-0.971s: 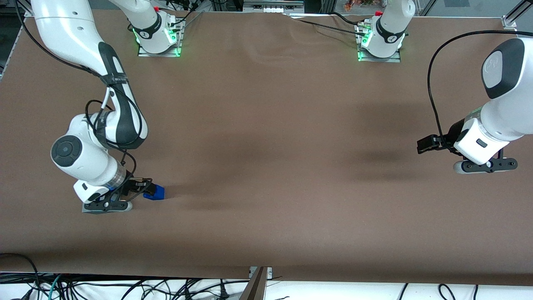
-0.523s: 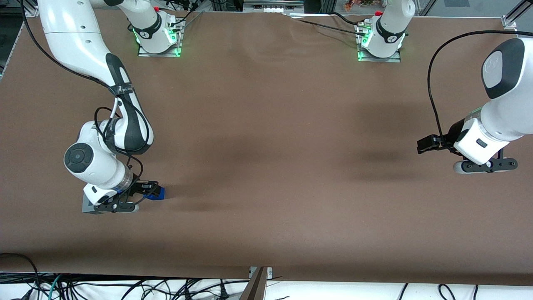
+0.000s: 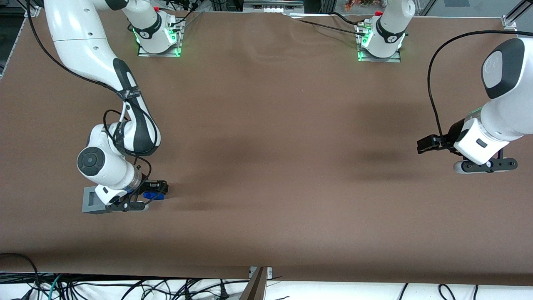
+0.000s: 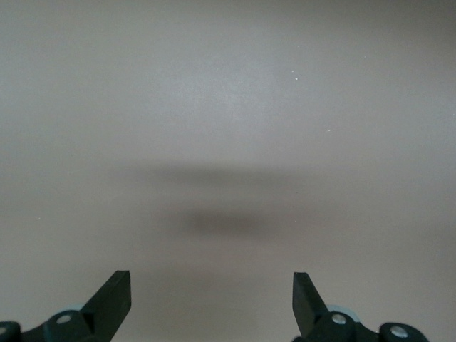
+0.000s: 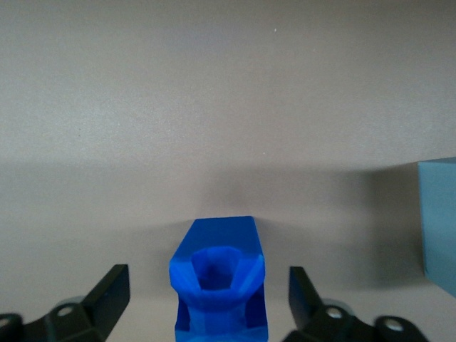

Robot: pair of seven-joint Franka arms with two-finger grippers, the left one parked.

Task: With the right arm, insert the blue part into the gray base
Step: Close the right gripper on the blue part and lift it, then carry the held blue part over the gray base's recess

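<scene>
The blue part (image 3: 150, 195) lies on the brown table beside the gray base (image 3: 92, 203), toward the parked arm's end of it. The right arm's gripper (image 3: 155, 190) is low over the blue part and open. In the right wrist view the blue part (image 5: 219, 281) sits between the two black fingers (image 5: 107, 296) with a gap on each side, so the gripper (image 5: 208, 279) straddles it without touching. An edge of the gray base (image 5: 438, 221) shows beside it. The wrist hides part of the base in the front view.
The brown table cover (image 3: 275, 166) stretches toward the parked arm's end. Two arm mounts with green lights (image 3: 158, 39) stand at the table edge farthest from the front camera. Cables (image 3: 125, 287) hang below the near edge.
The right arm's wrist has shifted from over the gray base toward the blue part, uncovering more of the base. The open gripper now straddles the blue part, which has not moved.
</scene>
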